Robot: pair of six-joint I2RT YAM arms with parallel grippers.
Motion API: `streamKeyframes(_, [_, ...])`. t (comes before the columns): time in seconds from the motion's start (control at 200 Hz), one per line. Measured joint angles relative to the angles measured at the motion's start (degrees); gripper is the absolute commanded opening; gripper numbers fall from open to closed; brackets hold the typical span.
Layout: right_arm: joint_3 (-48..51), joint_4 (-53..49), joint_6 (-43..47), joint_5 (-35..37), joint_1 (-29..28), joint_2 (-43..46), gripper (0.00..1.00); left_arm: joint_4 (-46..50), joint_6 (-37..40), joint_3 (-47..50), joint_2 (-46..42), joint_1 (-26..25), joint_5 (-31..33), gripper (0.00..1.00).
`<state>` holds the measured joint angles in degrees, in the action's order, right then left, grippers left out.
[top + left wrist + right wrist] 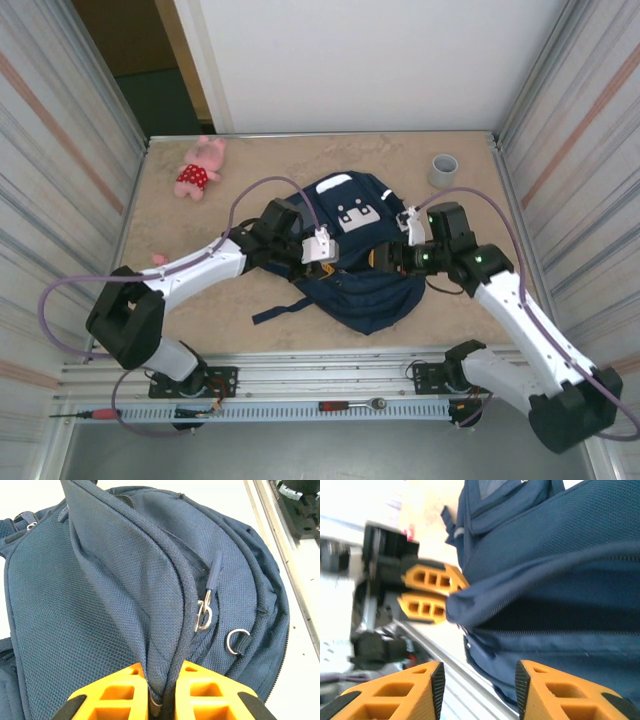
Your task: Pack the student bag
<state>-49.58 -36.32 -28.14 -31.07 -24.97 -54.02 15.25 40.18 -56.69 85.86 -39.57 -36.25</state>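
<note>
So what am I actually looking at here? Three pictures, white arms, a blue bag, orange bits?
You see two robot arms bolted at the near edge of a table. The wide picture comes from a camera above and behind them. The other two come from cameras on each arm's wrist, so the orange pieces are that arm's own fingers.

On the table lies the student bag, navy blue. Behind it sit a pink plush toy and a small grey cup.

The left tool is shut on a raised fold of the bag's fabric, lifting it beside a zipper pull. The right tool is open, close to the bag and holding nothing; its camera also catches the left tool pinching the fabric.
</note>
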Motion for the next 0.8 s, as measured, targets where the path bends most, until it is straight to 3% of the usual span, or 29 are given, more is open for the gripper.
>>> streamKeyframes(0.19, [0.22, -1.11, 3.56, 7.45, -9.60, 2.01, 0.40, 2.75, -0.90, -2.21, 1.62, 0.59, -2.21, 0.00])
streamKeyframes(0.556, [0.26, 2.54, 3.08, 7.63, -11.28, -9.01, 0.46, 4.57, -1.25, -3.96, 2.82, 1.01, -4.33, 0.01])
streamKeyframes(0.646, [0.26, 4.15, 3.10, 6.45, -11.85, -10.58, 0.43, 4.70, -1.27, -3.98, 2.86, 1.01, -4.68, 0.01])
streamKeyframes(0.802, [0.20, 5.14, 3.19, 5.66, -13.20, -12.85, 0.29, 4.79, -1.46, -3.98, 2.86, 1.01, -4.70, 0.01])
